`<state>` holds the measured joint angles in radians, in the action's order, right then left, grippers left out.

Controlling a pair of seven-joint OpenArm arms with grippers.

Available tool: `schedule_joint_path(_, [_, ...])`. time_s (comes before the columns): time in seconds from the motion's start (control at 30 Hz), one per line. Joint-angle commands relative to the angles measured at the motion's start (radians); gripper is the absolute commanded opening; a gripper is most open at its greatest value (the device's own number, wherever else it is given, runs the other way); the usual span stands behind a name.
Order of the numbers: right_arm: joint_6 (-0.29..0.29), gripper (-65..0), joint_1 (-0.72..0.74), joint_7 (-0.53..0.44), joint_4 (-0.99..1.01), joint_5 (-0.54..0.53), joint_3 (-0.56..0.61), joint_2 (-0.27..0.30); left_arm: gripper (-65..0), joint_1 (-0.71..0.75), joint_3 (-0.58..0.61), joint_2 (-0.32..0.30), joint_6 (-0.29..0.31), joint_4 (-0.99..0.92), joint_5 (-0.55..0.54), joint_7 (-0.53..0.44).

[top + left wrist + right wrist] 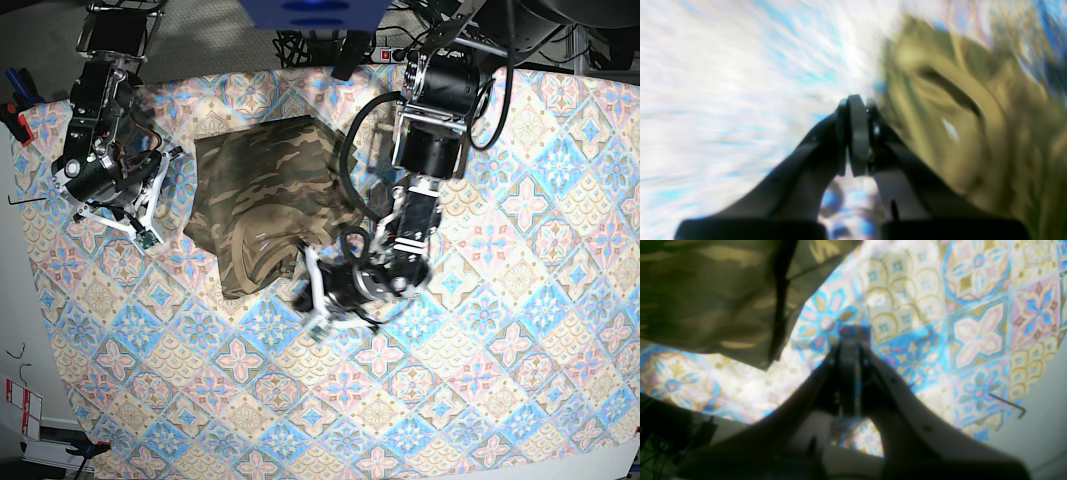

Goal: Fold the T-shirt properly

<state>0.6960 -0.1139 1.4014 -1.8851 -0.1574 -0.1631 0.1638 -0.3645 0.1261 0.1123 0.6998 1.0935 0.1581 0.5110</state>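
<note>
The T-shirt (265,205) lies partly folded yet rumpled on the bench (500,400); left hand (857,133) and right hand (850,350), both closed and empty, have tidying left

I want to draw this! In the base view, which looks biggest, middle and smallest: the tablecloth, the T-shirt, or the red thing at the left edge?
1. Tablecloth, biggest by far.
2. T-shirt.
3. Red thing, smallest.

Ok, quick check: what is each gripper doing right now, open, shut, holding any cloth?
Left gripper: shut, holding nothing, beside the camouflage-print cloth T-shirt.
Right gripper: shut, empty, over the tile-patterned tablecloth.
</note>
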Motion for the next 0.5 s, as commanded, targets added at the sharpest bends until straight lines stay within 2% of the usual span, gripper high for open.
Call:
schedule_joint_path(0.0, [0.002,-63.2,0.010,-0.005,-0.018,-0.001,-0.003,0.009,-65.0,0.009,-0.015,-0.018,-0.002,0.061,-0.004,-0.012])
schedule_joint_path(0.27, [0.002,-63.2,0.006,-0.005,-0.018,-0.001,-0.003,0.009,-65.0,0.307,-0.047,-0.136,-0.002,0.445,-0.007,-0.019])
schedule_joint_path(0.47, [-0.006,-63.2,0.003,-0.005,-0.021,-0.001,-0.003,0.006,-65.0,0.506,-0.153,-0.132,-0.002,0.664,-0.013,-0.022])
